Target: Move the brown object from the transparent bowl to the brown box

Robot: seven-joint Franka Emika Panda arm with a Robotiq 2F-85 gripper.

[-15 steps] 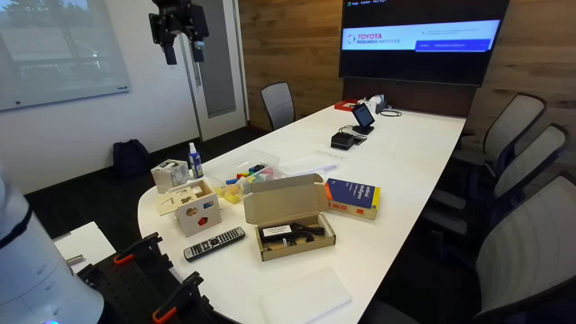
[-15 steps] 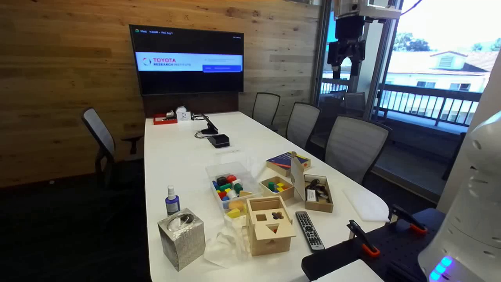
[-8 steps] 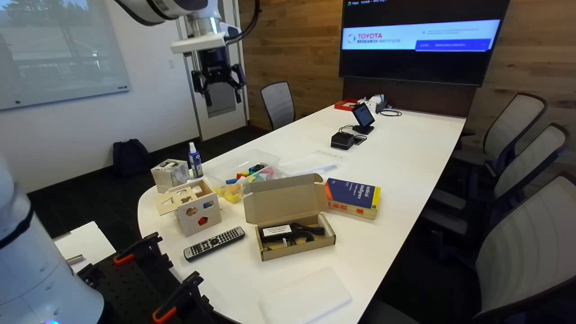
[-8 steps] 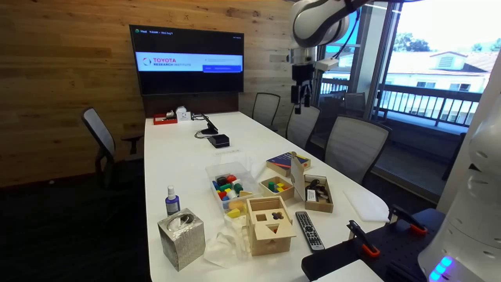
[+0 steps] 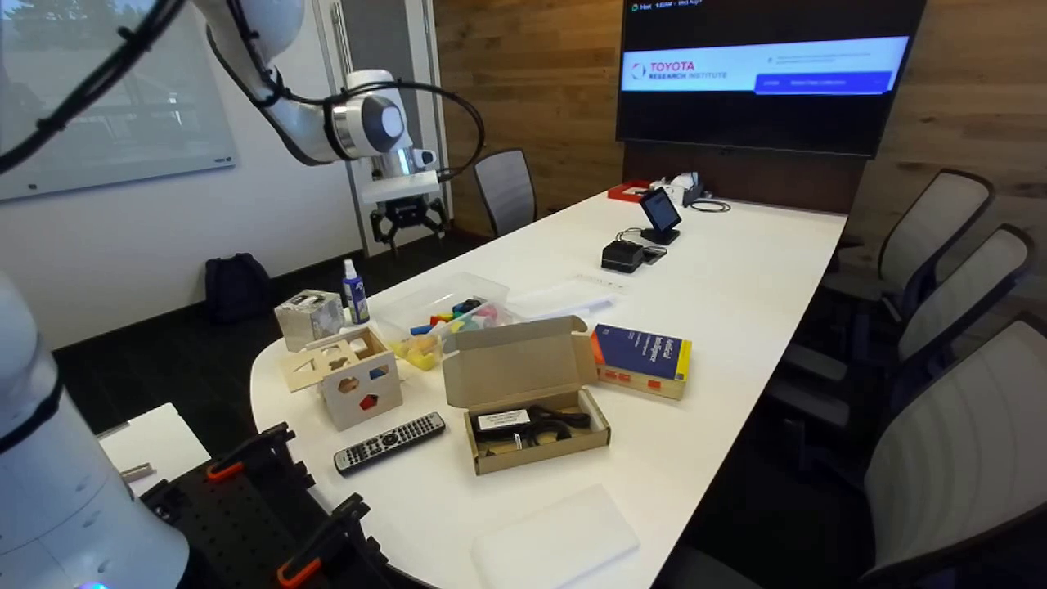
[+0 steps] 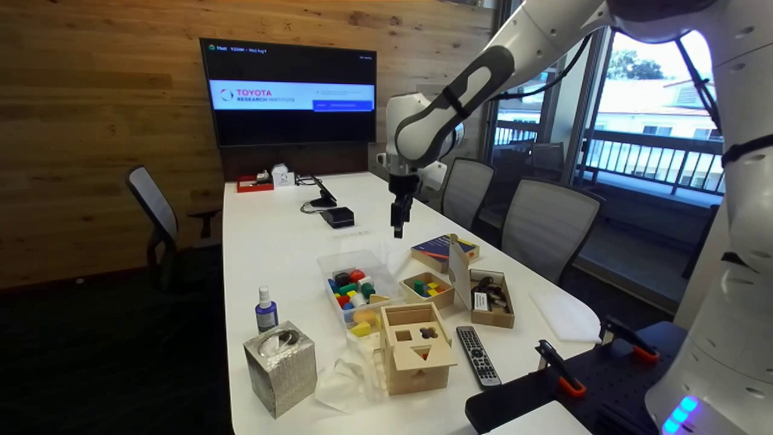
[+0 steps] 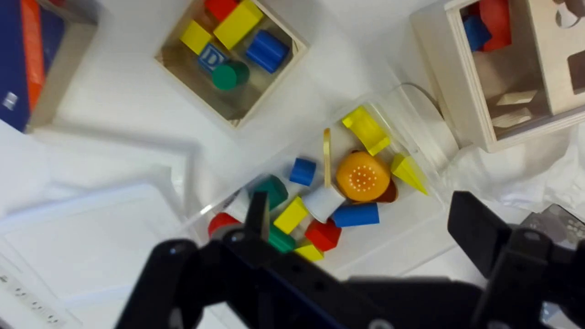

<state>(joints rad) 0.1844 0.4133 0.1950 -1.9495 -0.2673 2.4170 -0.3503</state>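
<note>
Gripper spread wide and empty, clear bin below, we'd do well to centre on the round orange toy, our likely target, and miss that tan slat!

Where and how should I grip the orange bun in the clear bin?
Pinch the bun high on its rounded sides, coming straight down from above with the open gripper. Its dotted top is uncovered, while a white block and a blue block crowd its edge, probably leaving little finger room lower down.
</note>
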